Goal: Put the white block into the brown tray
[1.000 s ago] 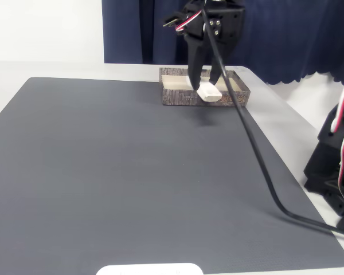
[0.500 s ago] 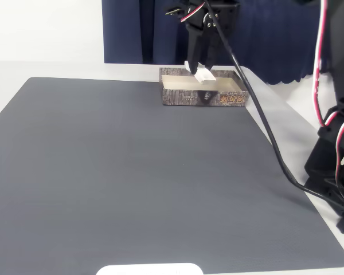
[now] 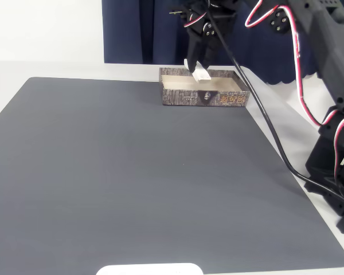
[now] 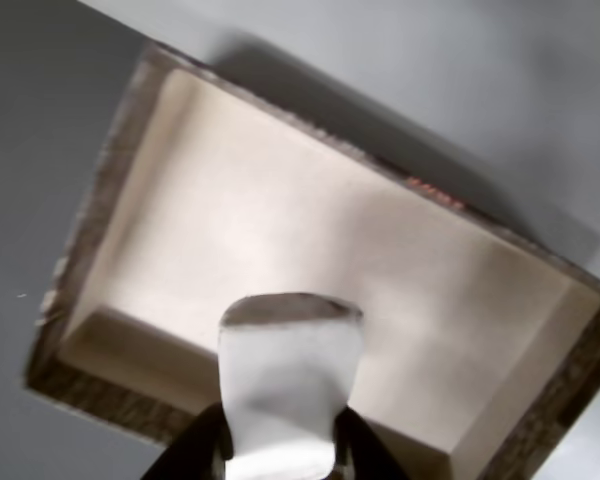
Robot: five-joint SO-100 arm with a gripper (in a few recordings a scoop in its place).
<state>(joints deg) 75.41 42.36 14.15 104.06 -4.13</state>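
Note:
My gripper (image 3: 198,70) is shut on the white block (image 3: 200,73) and holds it in the air over the left part of the brown tray (image 3: 202,97) at the far edge of the dark mat. In the wrist view the white block (image 4: 288,385) sticks out between the two dark fingers (image 4: 202,450) above the tray's pale cream floor (image 4: 310,250). The block hangs clear of that floor. The brown tray's bark-patterned long side with printed markings faces the fixed camera.
A large dark grey mat (image 3: 132,172) covers most of the white table. A black cable (image 3: 269,143) runs from the arm down to its base (image 3: 335,166) at the right. A blue curtain hangs behind. A flat white rounded plate (image 3: 150,269) peeks in at the bottom edge.
The gripper carried the white block level over the tray, from its near side toward its far side. The arm has stretched further across the top right.

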